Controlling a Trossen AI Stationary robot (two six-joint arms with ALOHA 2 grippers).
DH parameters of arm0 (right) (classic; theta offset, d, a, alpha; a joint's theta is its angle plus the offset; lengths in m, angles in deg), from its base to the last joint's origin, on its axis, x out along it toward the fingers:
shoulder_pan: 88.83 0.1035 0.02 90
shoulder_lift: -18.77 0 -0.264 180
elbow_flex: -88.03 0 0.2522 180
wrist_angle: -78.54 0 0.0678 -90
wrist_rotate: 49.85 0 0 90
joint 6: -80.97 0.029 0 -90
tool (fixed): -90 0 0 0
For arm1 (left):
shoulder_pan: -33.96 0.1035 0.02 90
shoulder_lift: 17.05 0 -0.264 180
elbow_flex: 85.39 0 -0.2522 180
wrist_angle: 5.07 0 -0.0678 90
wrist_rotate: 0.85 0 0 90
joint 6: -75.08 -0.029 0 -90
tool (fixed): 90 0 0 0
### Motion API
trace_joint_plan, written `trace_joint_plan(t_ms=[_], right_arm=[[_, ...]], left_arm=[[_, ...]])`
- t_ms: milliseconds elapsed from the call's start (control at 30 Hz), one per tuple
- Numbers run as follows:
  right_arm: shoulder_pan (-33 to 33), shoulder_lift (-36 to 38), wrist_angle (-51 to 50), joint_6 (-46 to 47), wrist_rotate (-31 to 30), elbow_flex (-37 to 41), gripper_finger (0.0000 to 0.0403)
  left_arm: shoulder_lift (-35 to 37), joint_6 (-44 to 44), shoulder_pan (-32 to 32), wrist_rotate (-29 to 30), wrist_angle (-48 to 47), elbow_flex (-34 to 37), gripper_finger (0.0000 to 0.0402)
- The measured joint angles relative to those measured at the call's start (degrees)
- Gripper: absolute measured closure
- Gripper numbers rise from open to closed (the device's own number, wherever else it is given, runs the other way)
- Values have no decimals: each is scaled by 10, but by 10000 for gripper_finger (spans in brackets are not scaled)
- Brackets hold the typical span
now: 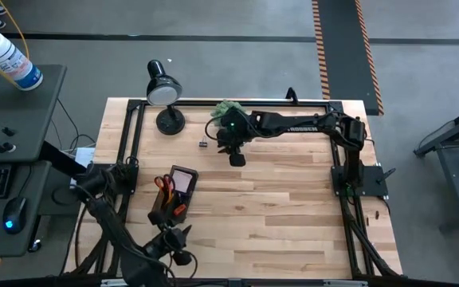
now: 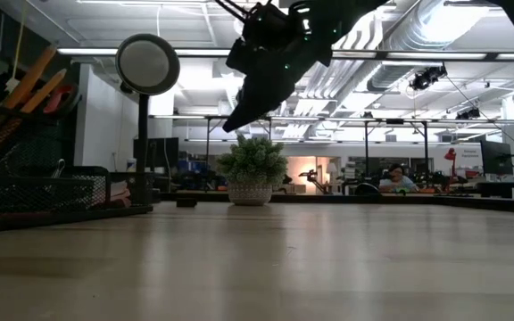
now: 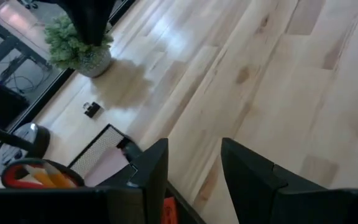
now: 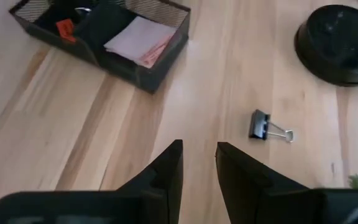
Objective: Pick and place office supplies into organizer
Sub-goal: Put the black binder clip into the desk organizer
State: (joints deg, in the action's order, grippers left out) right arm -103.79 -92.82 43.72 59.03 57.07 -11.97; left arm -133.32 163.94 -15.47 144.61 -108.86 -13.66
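One small black binder clip [image 4: 261, 126] lies flat on the wooden bench [image 1: 277, 199], all by itself. Its shiny wire handles point toward the plant [image 1: 228, 109] side, and its black body points back toward the organizer [image 1: 175, 194]. It sits between the round lamp base [image 1: 170, 121] and the right tool [image 1: 237, 155], near the far edge of the bench.

The organizer is a black wire-mesh box near the left side of the bench, and its long side runs from the near edge toward the far edge. A pale pink sticky-note pad [image 4: 140, 38] lies flat in the end closest to the clip. Red-handled scissors [image 1: 162, 184] and yellow-orange pencils [image 2: 25, 89] stand up in the other end, leaning a little.

The right arm reaches long and low across the far side of the bench, from the right over to the plant. Its right tool hangs in the air above the wood, tipped down, close to the clip but not touching it. Its two dark fingers have a small gap between them and pinch nothing.

The left arm is folded up at the near edge of the bench, just beside the organizer. The left tool [image 3: 194, 171] is spread apart and is not gripping a thing.

The bench is pale wood planks with a black metal frame.
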Motion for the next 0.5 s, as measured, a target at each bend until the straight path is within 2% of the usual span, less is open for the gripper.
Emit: trace_joint_plan(t_ms=[233, 333, 500], right_arm=[[12, -1, -53, -25, 0, 0, 316], [20, -1, -85, -35, -1, 0, 316], [35, -2, -112, -41, -5, 0, 316]], left_arm=[[84, -1, 0, 36, 1, 41, 264], [143, -1, 10, 57, 0, 63, 264], [232, -5, 48, 57, 0, 99, 264]])
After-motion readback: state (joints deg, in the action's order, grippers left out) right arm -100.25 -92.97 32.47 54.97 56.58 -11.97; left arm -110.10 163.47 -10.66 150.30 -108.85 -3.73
